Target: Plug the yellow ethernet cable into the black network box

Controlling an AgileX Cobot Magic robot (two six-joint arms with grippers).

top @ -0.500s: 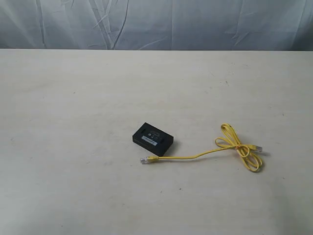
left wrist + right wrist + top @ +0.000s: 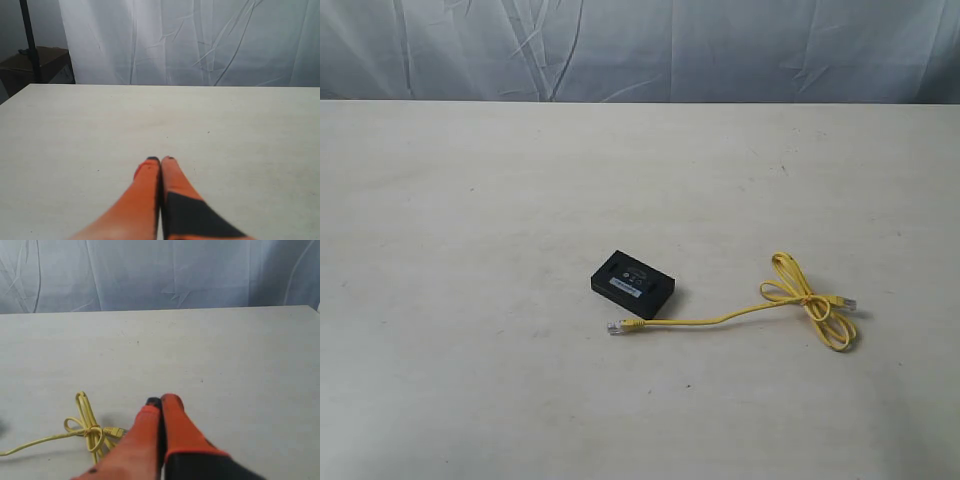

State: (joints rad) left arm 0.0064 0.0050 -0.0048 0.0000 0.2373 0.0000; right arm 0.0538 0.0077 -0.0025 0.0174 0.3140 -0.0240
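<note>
The black network box (image 2: pixel 633 284) lies flat near the middle of the table, white label strip up. The yellow ethernet cable (image 2: pixel 720 318) runs from a clear plug (image 2: pixel 615 327) just in front of the box to a tied loop (image 2: pixel 808 300) on the right, where a second plug (image 2: pixel 846 302) lies. In the right wrist view that tied loop (image 2: pixel 88 430) and a plug (image 2: pixel 116 431) lie beside my right gripper (image 2: pixel 161 401), which is shut and empty. My left gripper (image 2: pixel 160 159) is shut over bare table. Neither gripper shows in the exterior view.
The pale table (image 2: pixel 470 200) ends at a far edge against a creased white curtain (image 2: pixel 640 50). In the left wrist view a dark stand (image 2: pixel 29 40) and a brown box (image 2: pixel 30 62) sit beyond the table's corner.
</note>
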